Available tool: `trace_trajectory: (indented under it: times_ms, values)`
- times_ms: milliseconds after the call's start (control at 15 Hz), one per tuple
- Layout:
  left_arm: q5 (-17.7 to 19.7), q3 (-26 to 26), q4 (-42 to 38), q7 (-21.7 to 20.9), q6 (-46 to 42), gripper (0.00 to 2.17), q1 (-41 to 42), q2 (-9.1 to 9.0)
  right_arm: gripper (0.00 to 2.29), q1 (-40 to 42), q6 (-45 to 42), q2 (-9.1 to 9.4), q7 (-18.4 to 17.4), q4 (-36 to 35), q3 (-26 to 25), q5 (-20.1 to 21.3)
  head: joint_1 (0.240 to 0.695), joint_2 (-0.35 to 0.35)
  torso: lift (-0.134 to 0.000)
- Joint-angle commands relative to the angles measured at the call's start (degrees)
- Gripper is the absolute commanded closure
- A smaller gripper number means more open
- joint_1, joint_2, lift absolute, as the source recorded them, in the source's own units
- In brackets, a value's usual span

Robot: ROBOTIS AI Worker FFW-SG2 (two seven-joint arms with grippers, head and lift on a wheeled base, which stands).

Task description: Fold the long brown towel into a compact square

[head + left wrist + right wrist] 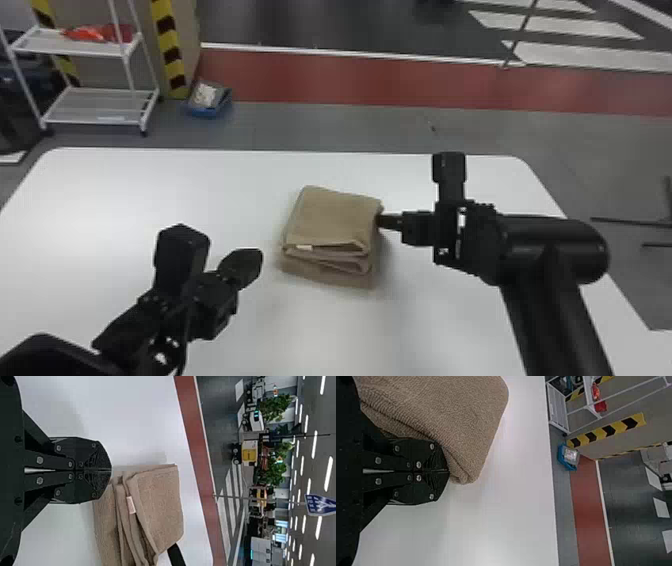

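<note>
The brown towel (332, 217) lies folded into a thick, roughly square stack on the table, its layered edges and a small white tag facing the robot. My right gripper (389, 221) is shut against the towel's right side. In the right wrist view, the closed right gripper (448, 471) touches the side of the towel (443, 415). To the left of the stack, my left gripper (250, 265) stands apart from it. The left wrist view has the left gripper (111, 470) shut, with the towel (156, 506) beyond its tips.
The white table (150, 190) extends around the towel on all sides. Past its far edge, a white shelf rack (95, 105) and a blue bin (207, 102) stand on the floor.
</note>
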Motion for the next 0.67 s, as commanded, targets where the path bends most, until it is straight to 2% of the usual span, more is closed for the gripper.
trace_trajectory:
  times_ms: [0, 200, 400, 533, 600]
  values:
    - [1.01, 0.49, 0.46, -0.16, 0.0, 1.97, -0.54, 0.02, 2.01, -3.35, -2.01, 0.79, -0.03, 3.9, 1.38, 0.2, 0.695, -0.115, -0.118]
    - [1.36, -0.12, 1.25, -0.51, 0.0, 1.97, -1.6, 0.02, 2.01, -4.49, -2.01, 2.02, -0.03, 4.52, 3.14, 1.25, 0.695, -0.086, -0.118]
    - [1.36, -0.65, 2.83, -0.43, 0.0, 1.97, -2.83, -0.42, 2.01, -5.19, -2.01, 2.02, 1.29, 5.93, 4.63, 1.43, 0.695, -0.072, -0.118]
    - [1.8, -0.91, 4.24, -0.34, -0.7, 1.97, -3.79, -0.77, 2.0, -2.03, 0.63, 1.58, 1.11, 2.32, 3.57, 1.17, 0.695, -0.064, -0.118]
    - [1.89, -1.0, 4.59, 0.19, -1.05, 1.96, -4.06, -0.77, 1.88, 0.08, 1.33, 1.32, 0.23, -1.19, 2.7, 1.17, 0.695, -0.067, -0.118]
